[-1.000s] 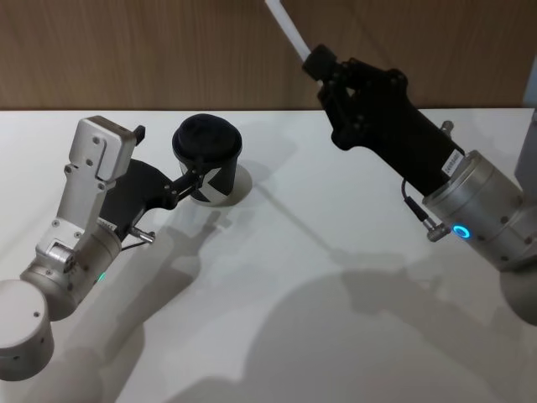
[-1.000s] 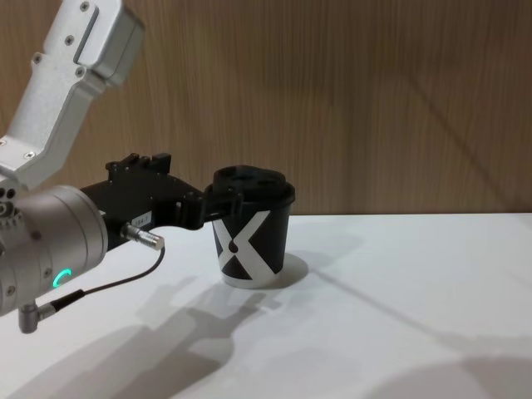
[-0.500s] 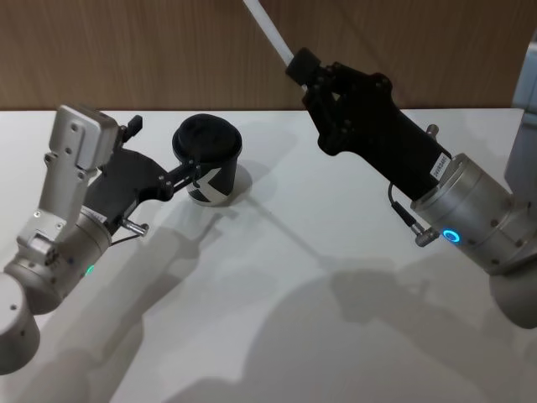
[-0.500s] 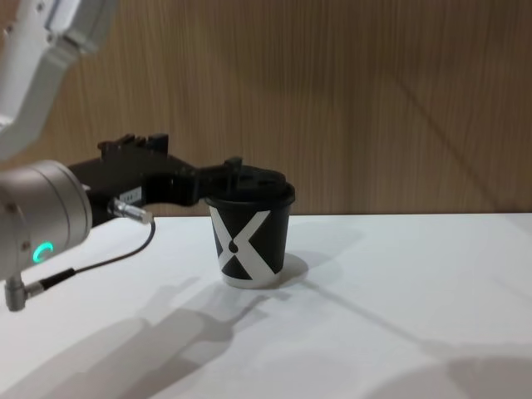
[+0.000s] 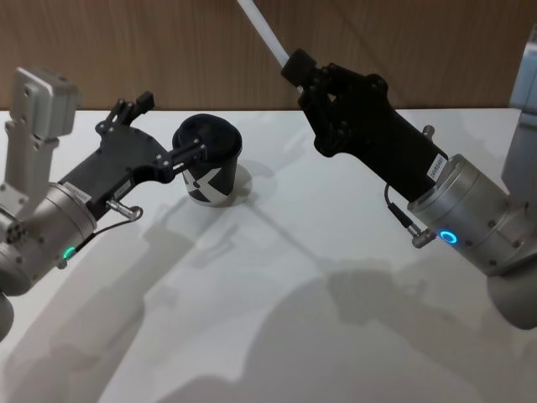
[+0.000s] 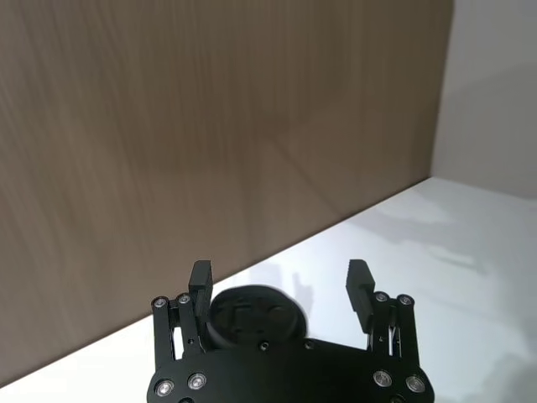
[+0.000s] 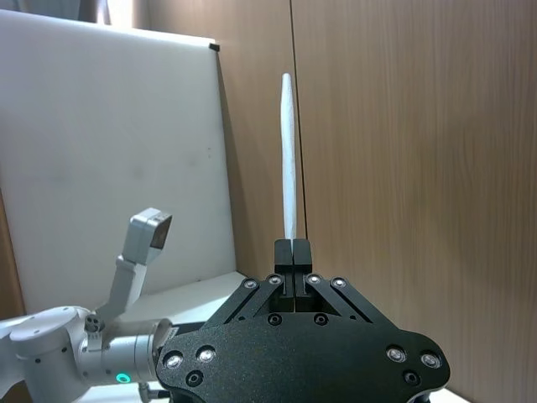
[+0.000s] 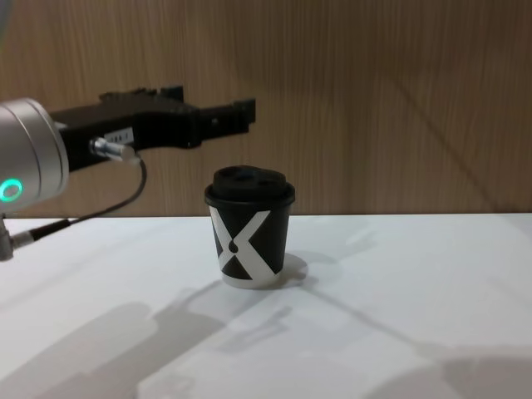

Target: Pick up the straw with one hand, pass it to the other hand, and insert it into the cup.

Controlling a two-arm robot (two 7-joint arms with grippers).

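The black cup [image 5: 208, 161] with a white X [image 8: 249, 238] stands upright on the white table [image 5: 277, 277], its domed lid on. My left gripper [image 5: 191, 154] hovers open just left of the cup's top; from the chest it [image 8: 243, 112] hangs above lid height. In the left wrist view the lid [image 6: 252, 314] lies below the open left gripper [image 6: 281, 277]. My right gripper [image 5: 299, 65] is raised in front of and to the right of the cup, shut on the white straw [image 5: 262, 27]. The straw [image 7: 289, 159] sticks straight out past the right gripper [image 7: 294, 248].
A wood-panelled wall [image 8: 374, 100] closes off the far edge of the table. A pale panel [image 5: 525, 67] stands at the right edge. The left arm [image 7: 109, 353] shows in the right wrist view before a white board [image 7: 101, 126].
My left gripper has lifted from beside the cup's wall to above lid height. The right gripper has shifted a little to the left with the straw.
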